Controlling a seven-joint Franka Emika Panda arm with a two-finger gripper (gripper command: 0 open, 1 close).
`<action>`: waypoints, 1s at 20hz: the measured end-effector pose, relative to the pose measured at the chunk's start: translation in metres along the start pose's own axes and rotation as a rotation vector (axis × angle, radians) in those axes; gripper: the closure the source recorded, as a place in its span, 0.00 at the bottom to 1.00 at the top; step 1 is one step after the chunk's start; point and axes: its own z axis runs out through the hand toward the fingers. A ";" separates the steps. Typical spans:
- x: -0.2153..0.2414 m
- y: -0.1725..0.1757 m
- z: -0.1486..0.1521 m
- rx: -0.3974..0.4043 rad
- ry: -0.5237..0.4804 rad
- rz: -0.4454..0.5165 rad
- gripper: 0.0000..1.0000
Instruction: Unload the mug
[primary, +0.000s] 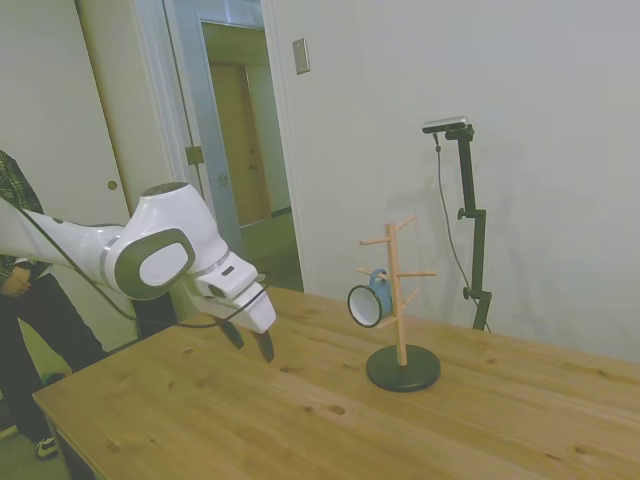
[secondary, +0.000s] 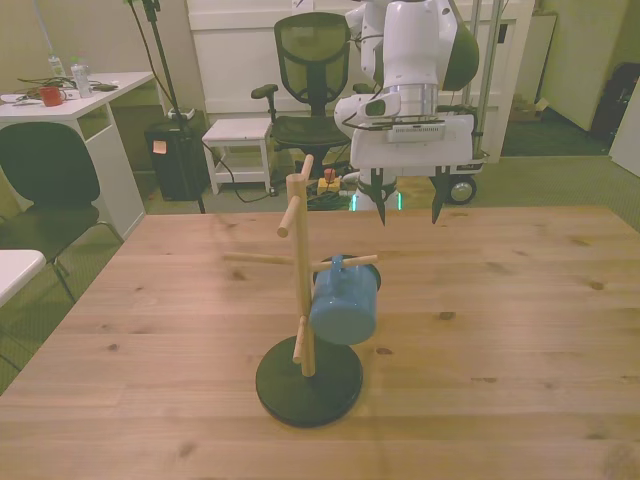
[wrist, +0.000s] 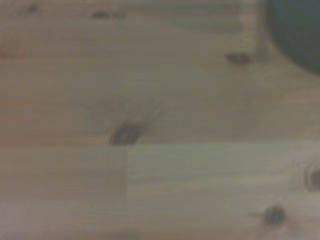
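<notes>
The small blue mug (primary: 369, 302) hangs by its handle on a side peg of the wooden peg stand (primary: 400, 290), its white inside turned toward the arm. In the front view the mug (secondary: 345, 298) hangs on the front view's right of the stand's post (secondary: 302, 290). My gripper (primary: 250, 345) hovers well above the table, well apart from the stand, open with nothing between its fingers. It shows behind the stand in the front view, gripper (secondary: 408, 213) pointing down. The wrist view holds blurred wood and an edge of the stand's dark base (wrist: 295, 30).
The wooden table (primary: 300, 420) carries only the stand on its round black base (primary: 402, 368). A person (primary: 20, 290) stands past the table's left end in the side view. Beyond the table's far edge stand an office chair (secondary: 312, 60) and a desk (secondary: 70, 100).
</notes>
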 end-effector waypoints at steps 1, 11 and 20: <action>0.010 -0.005 0.001 0.006 0.027 0.012 0.00; 0.077 -0.042 0.028 0.034 0.271 0.132 0.00; 0.086 -0.060 0.033 0.123 0.365 0.160 0.00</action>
